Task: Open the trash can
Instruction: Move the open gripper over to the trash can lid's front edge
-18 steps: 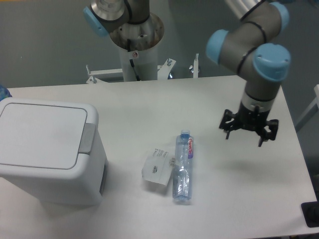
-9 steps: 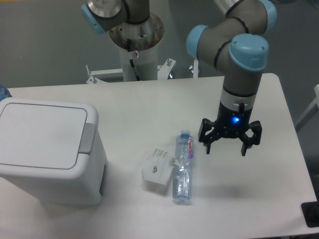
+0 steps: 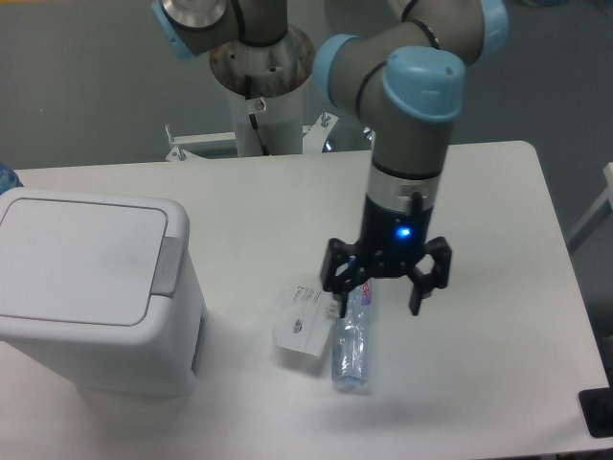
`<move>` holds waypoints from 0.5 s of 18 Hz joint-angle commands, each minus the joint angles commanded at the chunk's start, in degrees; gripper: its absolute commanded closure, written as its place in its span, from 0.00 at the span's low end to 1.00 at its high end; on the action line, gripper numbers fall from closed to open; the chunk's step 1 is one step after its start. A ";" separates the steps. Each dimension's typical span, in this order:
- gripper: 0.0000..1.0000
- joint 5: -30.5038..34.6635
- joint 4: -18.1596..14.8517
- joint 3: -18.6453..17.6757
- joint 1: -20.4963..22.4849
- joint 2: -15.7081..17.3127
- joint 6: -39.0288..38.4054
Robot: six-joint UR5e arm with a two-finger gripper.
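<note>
The trash can point(image 3: 91, 292) is a big white boxy bin at the table's left, its flat lid down and a grey latch tab point(image 3: 169, 266) on the lid's right edge. My gripper point(image 3: 381, 305) hangs open, fingers spread, well to the right of the bin, above the cap end of a lying water bottle point(image 3: 351, 340). Nothing is between the fingers.
A small white card box point(image 3: 304, 322) lies against the bottle's left side. The arm's base column point(image 3: 261, 91) stands at the table's far edge. A dark object point(image 3: 597, 412) sits at the lower right corner.
The arm has swung left across the table, carrying the open gripper from the right side to above the bottle. Bin, bottle and box have not moved.
</note>
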 joint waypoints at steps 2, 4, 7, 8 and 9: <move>0.00 -2.02 0.00 0.35 -1.14 1.14 -1.75; 0.00 -3.25 0.00 0.61 -2.46 2.46 -3.34; 0.00 -4.22 0.00 0.62 -5.27 3.78 -5.36; 0.00 -4.40 0.00 0.44 -5.97 4.05 -5.71; 0.00 -4.40 0.00 0.09 -6.41 4.40 -6.15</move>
